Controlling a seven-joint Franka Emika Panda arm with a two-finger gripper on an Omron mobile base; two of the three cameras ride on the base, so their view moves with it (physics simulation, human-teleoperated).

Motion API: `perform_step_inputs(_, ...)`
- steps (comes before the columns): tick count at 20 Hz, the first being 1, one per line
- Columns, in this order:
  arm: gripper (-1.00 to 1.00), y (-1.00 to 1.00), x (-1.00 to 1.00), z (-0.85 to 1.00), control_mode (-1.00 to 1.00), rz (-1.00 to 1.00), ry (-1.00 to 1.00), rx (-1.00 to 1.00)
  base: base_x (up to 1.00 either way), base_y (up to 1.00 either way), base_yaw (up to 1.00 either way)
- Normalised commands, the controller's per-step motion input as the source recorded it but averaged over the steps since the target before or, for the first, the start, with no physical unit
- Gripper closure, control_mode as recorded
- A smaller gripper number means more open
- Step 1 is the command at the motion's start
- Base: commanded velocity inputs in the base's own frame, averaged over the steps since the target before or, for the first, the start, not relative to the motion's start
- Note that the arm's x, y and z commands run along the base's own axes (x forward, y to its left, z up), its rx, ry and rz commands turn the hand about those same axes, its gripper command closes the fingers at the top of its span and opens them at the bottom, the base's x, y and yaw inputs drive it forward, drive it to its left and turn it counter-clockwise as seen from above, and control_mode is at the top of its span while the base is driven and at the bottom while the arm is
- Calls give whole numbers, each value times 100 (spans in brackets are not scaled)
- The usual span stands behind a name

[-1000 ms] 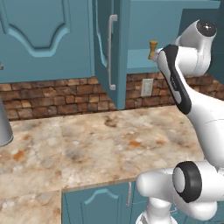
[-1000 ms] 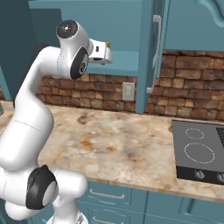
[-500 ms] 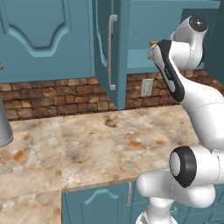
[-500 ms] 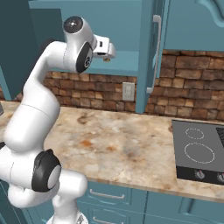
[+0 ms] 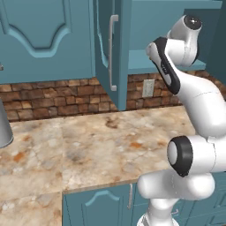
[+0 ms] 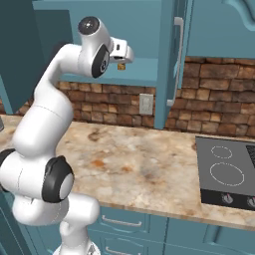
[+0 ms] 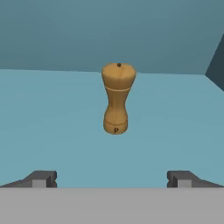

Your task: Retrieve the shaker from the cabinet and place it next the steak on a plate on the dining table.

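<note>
On the teal shelf (image 7: 52, 113) of the open cabinet (image 6: 144, 64) the tan wooden shaker (image 7: 116, 98) stands upright. It is centred ahead of my gripper (image 7: 111, 179), still some way beyond the fingertips (image 7: 41, 178). The jaws stand wide open with nothing between them. In the right base view the hand is raised to shelf height, and a bit of the shaker (image 6: 121, 65) peeks out below it. My forearm covers the shaker in the left base view. The steak, the plate and the dining table are out of view.
The cabinet door (image 5: 108, 44) hangs open left of the hand, its pale bar handle (image 5: 114, 53) facing out. Below runs a marbled counter (image 5: 88, 145) backed by brick. A cooktop (image 6: 226, 172) lies at the right and a grey metal vessel (image 5: 3, 128) at the far left.
The arm has lifted and pushed the hand toward the cabinet shelf, so the forearm now covers the shaker in the left base view. The jaws have stayed open.
</note>
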Motion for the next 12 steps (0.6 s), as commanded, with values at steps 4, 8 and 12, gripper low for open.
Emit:
perform_step_inputs(4,-100,-2,25,2,-100,0,0,0,0,0,0)
perform_step_inputs(8,-100,-4,23,2,-100,0,0,0,0,0,0)
perform_step_inputs(12,-100,-5,24,1,-100,0,0,0,0,0,0)
